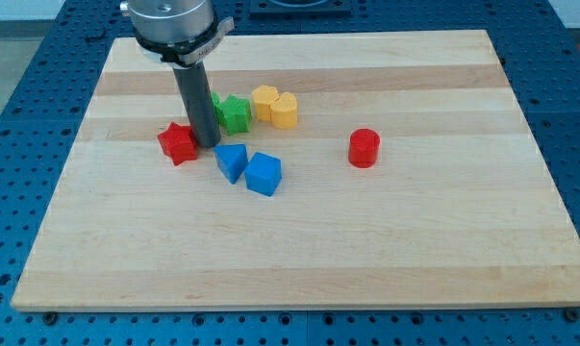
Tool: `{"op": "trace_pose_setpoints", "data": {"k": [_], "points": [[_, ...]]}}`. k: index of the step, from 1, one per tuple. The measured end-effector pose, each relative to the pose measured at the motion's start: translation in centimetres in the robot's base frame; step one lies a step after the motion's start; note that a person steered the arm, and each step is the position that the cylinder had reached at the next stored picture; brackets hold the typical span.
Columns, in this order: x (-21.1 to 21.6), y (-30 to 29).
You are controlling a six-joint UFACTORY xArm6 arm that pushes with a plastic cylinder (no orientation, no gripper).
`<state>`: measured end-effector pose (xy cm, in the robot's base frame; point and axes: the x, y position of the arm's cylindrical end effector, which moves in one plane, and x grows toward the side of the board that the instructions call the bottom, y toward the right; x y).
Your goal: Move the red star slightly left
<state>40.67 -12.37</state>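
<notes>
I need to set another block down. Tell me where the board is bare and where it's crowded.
Bare: the whole strip below the blue blocks, and the view's right beyond the red cylinder. Crowded: upper left of centre, where my tip sits against the red star, with the green star and yellow block close behind.

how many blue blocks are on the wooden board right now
2: a blue triangular block and a blue cube, side by side just below my tip. None looks hidden.

The red star [178, 143] is a small, flat block with short points, lying flat on the wooden board. It sits just to the view's left of my tip [206, 144], touching it or almost touching it.
</notes>
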Motion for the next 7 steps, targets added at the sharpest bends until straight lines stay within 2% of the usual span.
{"op": "trace_pose_setpoints", "data": {"k": [5,7], "points": [[-2.5,2.4],[-1.1,-0.7]]}}
